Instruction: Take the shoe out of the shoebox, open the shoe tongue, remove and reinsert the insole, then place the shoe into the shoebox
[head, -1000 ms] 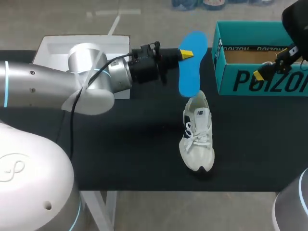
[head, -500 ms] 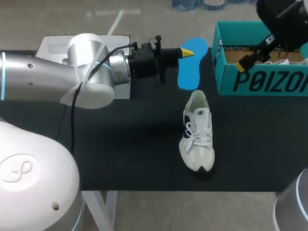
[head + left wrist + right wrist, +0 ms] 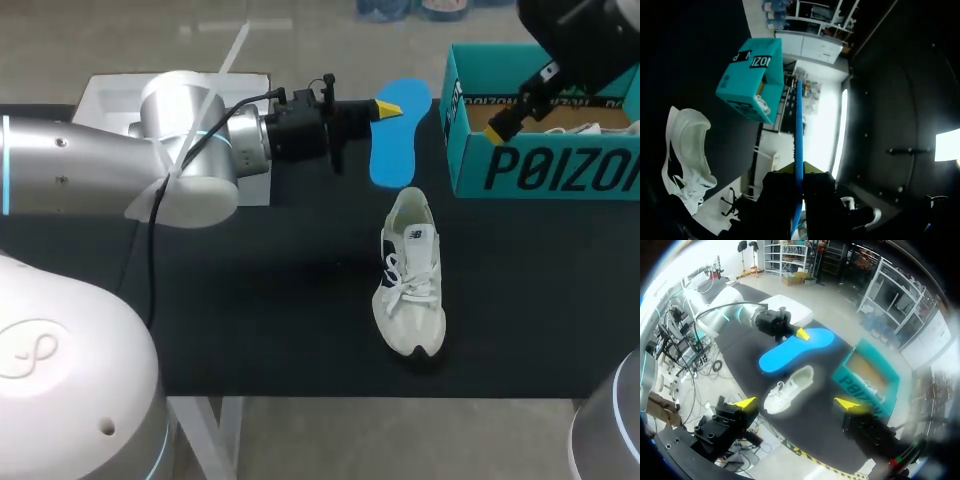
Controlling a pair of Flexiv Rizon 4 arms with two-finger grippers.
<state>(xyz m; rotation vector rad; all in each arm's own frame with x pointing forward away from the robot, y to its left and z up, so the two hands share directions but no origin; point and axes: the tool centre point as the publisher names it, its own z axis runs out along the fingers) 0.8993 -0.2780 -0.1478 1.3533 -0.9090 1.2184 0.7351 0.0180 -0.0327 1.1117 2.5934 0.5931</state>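
Head view, black table [image 3: 250,300], left jaws pinching blue insole [image 3: 396,155], right jaws apart, empty.

Head view: fixed, high and behind, looking down on the whole table [image 3: 260,300].
Left wrist view: close, looking out along the left jaws and the insole [image 3: 799,135], which is edge-on between them.
Right wrist view: high, looking down past the right jaws onto the table.
Shared: shoe [image 3: 409,275], shoebox [image 3: 540,170] and insole appear in all three.
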